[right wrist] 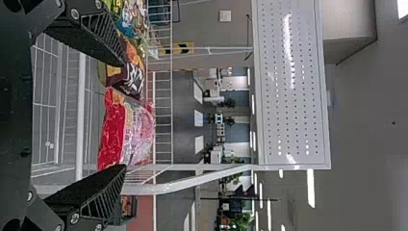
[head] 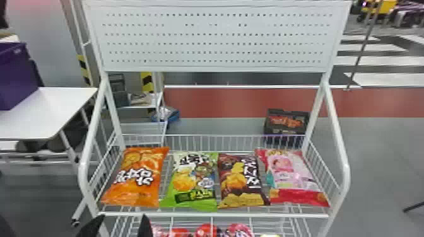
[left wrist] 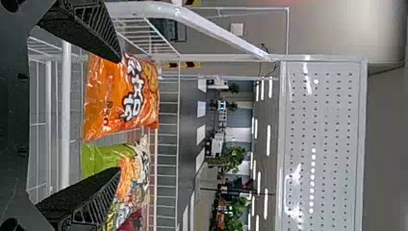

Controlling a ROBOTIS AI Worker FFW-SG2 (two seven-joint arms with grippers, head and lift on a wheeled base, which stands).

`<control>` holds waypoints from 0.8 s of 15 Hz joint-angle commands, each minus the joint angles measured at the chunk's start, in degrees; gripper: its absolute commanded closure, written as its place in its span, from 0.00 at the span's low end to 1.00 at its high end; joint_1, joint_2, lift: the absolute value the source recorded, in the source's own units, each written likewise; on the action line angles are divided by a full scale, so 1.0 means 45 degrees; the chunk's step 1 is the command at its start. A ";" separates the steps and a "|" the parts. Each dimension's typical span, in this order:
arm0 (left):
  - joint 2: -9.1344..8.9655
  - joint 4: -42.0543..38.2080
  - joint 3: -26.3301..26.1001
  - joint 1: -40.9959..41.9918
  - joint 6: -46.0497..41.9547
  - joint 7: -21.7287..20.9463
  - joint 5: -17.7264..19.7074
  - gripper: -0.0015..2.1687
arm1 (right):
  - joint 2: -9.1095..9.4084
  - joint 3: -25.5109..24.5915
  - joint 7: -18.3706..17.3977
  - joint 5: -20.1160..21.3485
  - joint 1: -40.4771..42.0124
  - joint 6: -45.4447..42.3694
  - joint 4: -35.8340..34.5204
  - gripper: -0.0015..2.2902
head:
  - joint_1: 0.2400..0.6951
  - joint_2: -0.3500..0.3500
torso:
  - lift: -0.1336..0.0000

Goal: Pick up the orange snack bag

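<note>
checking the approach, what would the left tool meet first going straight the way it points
Probably the orange snack bag, just past the basket's front rail, though whether the left tool clears that rail is hard to judge.

Ceiling strip lights (right wrist: 311, 188) shine brightly, with white glare on the perforated panel (right wrist: 300, 110).

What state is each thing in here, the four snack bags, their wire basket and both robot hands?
Orange snack bag: lying face up, ungripped
Green snack bag: lying face up, ungripped
Brown snack bag: lying face up, ungripped
Pink-and-red snack bag: lying face up, ungripped
Wire basket: holding four bags
Left hand: open, empty
Right hand: open, empty
</note>
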 commanded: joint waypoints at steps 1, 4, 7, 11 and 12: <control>-0.0079 0.0763 -0.0363 -0.1377 0.0367 0.0019 0.0612 0.04 | 0.0000 -0.0009 -0.0001 0.0073 0.0112 -0.0038 -0.0083 0.06 | 0.57 0.50 | 1.00; -0.0352 0.1329 -0.0910 -0.2803 0.1461 0.0077 0.0612 0.04 | 0.0019 -0.0048 -0.0001 0.0073 0.0152 -0.0077 -0.0083 0.06 | 0.57 0.50 | 1.00; -0.0802 0.2345 -0.1203 -0.4092 0.2320 0.0097 0.0592 0.04 | 0.0039 -0.0029 -0.0001 0.0112 0.0132 0.0001 -0.0083 0.06 | 0.57 0.50 | 1.00; -0.1173 0.4083 -0.1339 -0.5752 0.3023 0.0077 0.0612 0.04 | 0.0000 -0.0029 -0.0001 0.0073 0.0073 0.0001 -0.0044 0.06 | 0.57 0.50 | 1.00; -0.1192 0.4513 -0.1359 -0.6143 0.3296 0.0077 0.0612 0.04 | 0.0000 -0.0029 -0.0001 0.0073 0.0054 0.0001 -0.0024 0.06 | 0.57 0.50 | 1.00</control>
